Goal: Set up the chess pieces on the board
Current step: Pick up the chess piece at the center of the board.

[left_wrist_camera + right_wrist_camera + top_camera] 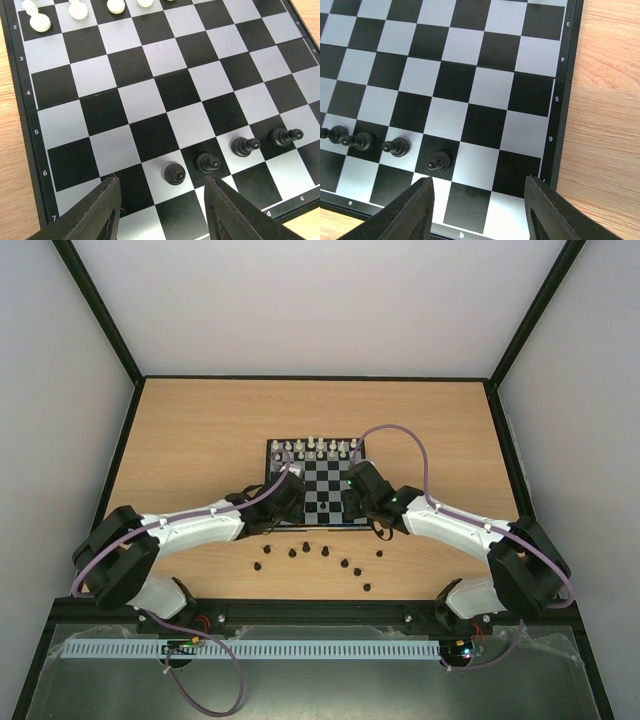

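The left gripper (162, 212) and the right gripper (477, 212) hover low over the near part of the chessboard (322, 502), each with jaws spread wide and nothing between them. Four black pawns (207, 162) stand upright on the second row from the board's near edge (one per square, side by side). The other black pieces (326, 550) lie scattered on the wooden table (200, 440) just in front of the board. White pieces (315, 448) line its far edge.
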You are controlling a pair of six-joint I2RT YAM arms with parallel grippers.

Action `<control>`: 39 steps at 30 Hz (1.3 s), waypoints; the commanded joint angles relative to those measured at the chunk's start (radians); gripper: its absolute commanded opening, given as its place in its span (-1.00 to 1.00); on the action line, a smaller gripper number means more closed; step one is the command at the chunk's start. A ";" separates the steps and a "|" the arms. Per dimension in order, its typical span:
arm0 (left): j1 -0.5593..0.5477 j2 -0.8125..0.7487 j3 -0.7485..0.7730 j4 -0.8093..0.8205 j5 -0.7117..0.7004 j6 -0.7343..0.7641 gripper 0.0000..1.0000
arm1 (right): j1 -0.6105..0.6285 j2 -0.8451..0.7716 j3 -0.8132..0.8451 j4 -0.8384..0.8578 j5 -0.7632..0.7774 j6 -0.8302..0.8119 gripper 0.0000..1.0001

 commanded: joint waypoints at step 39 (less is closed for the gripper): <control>-0.004 -0.502 -0.198 0.049 -0.188 -0.070 0.98 | 0.019 -0.147 0.086 -0.228 0.098 0.126 0.97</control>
